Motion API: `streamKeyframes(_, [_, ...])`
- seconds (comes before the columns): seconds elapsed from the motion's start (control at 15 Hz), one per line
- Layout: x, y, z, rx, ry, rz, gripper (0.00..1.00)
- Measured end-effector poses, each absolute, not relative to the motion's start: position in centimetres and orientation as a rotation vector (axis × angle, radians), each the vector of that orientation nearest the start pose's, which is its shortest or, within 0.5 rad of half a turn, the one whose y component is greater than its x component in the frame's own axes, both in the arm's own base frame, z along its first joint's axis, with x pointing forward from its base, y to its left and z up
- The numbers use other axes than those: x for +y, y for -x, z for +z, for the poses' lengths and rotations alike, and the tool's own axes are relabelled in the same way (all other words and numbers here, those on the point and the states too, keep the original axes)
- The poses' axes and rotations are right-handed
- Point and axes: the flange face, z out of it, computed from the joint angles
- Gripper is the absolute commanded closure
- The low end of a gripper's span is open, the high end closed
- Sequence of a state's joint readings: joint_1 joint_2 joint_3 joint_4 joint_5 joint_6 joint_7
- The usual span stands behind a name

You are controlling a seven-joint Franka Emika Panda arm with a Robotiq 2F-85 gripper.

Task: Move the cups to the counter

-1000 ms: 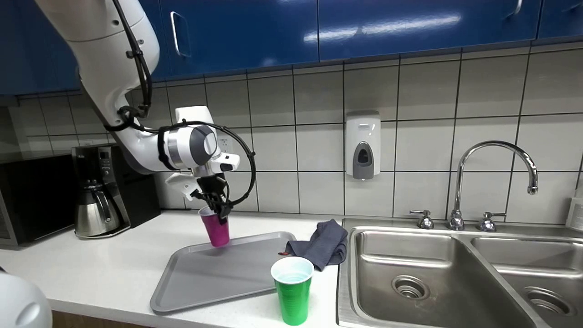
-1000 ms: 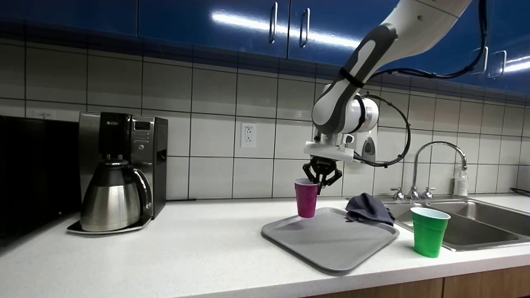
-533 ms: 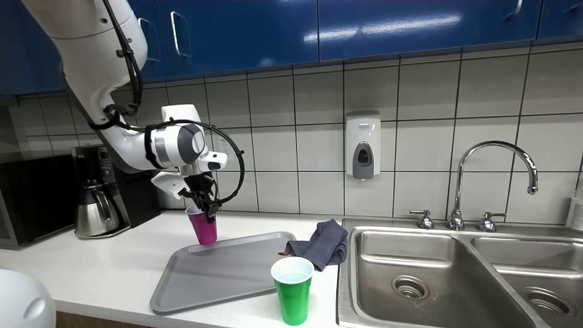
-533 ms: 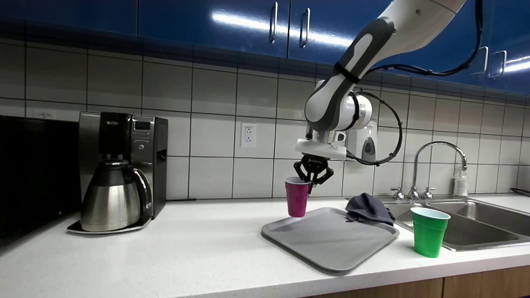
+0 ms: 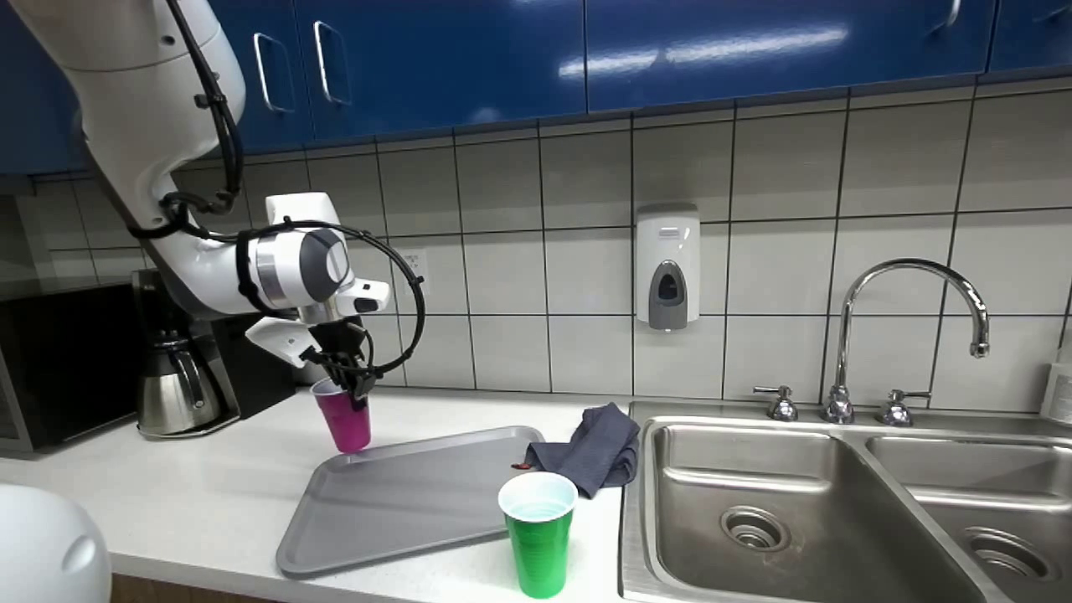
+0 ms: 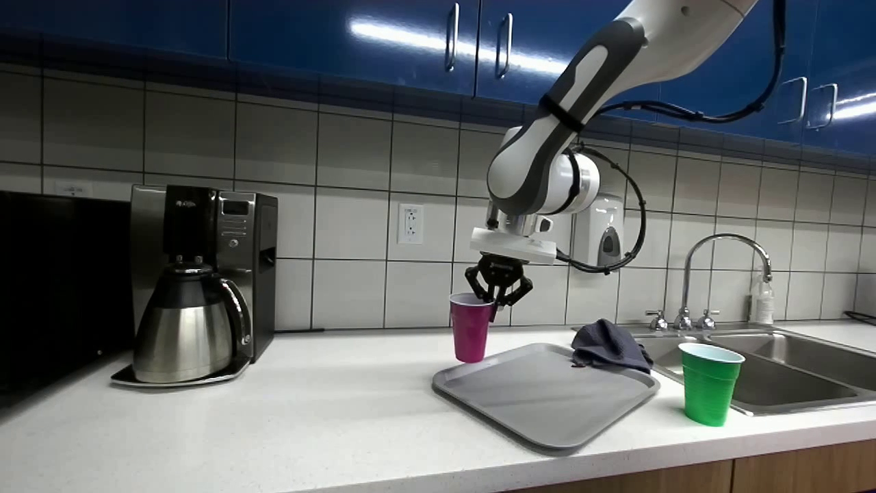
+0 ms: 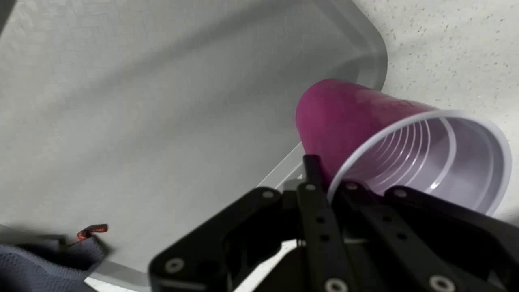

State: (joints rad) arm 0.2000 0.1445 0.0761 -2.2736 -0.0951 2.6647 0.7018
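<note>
Magenta cup (image 7: 340, 117): pale lavender inside, fine whitish rings. Green cup (image 5: 540, 548): white rim, pale inside. Gripper (image 6: 494, 308) black. Counter (image 6: 274, 424) white, flecked brownish. Tray (image 5: 402, 502) grey, faint weave pattern. Cloth (image 5: 590, 448) dark slate. Cabinets (image 5: 452, 59) blue. Wall tiles (image 5: 588, 270) off-white, dark grid lines. Soap dispenser (image 5: 667, 243) white, grey.

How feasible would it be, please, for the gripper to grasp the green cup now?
Probably not yet: the gripper is clamped on the magenta cup. Otherwise the way looks free: the green cup stands upright on the counter, its mouth facing up.
</note>
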Motion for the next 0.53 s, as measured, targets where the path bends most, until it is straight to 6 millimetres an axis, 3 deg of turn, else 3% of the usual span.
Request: streamKeyframes(0.53, [20.7,-51.5,33.2,0.38,2.988,-0.382,0.99])
